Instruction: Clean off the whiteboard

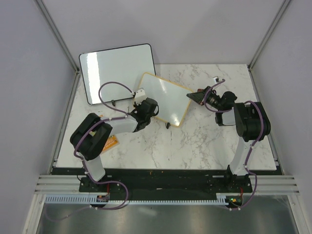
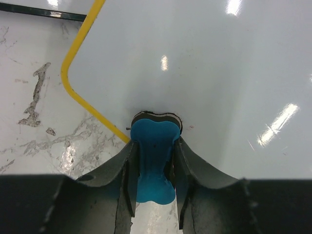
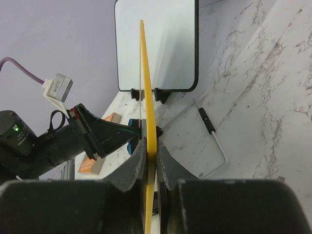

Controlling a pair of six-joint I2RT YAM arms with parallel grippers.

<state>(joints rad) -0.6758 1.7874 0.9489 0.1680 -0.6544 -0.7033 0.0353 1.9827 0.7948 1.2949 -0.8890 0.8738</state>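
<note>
Left hand (image 2: 156, 163) is pinching a blue eraser (image 2: 155, 134), pressing it onto the whiteboard (image 1: 163, 97) beside its corner.
Right hand (image 3: 150, 148) is clamping the board's opposite edge, tilting it off the table (image 1: 204, 141); its face is spreading ahead-right of the left hand.

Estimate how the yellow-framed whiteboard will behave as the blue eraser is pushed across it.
Probably stiff: the whiteboard edge looks dead straight in the right wrist view. Likely slippery: its face shows sharp glare around the eraser. It may pivot, since the right gripper pinches just one edge.
</note>
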